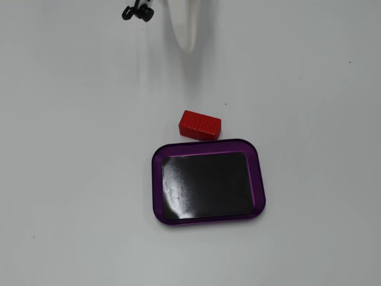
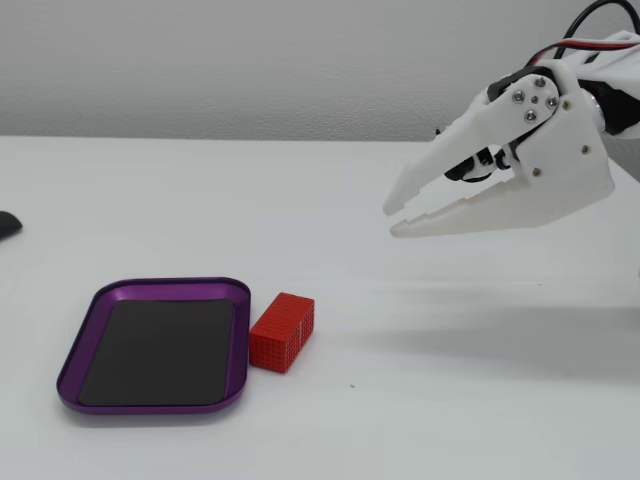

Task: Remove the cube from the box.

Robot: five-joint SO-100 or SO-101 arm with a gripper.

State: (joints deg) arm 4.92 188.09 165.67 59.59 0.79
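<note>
Both fixed views show you the white plastic two-finger gripper point(image 2: 392, 218) raised clear of the white table point(image 2: 450, 400). Seen from the side, it fills the upper right of the frame, fingers pointing left and slightly down, parted by a narrow gap with nothing between them, so it is released and empty. From above, you see only a blurred white finger point(image 1: 186, 30) at the top centre, next to a small black cable loop point(image 1: 137, 12).

Your small bright red rectangular cube point(image 2: 282, 331) lies on the table outside the shallow purple-rimmed tray with the glossy black bottom point(image 2: 240, 330), just beside its rim; whether they touch, you cannot tell. From above, the cube point(image 1: 200, 125) sits just above the tray's upper edge point(image 1: 202, 143), centre frame. Gripper and cube are well apart, with bare table between them. A dark object point(image 2: 8, 224) shows at the left edge of the side view.
</note>
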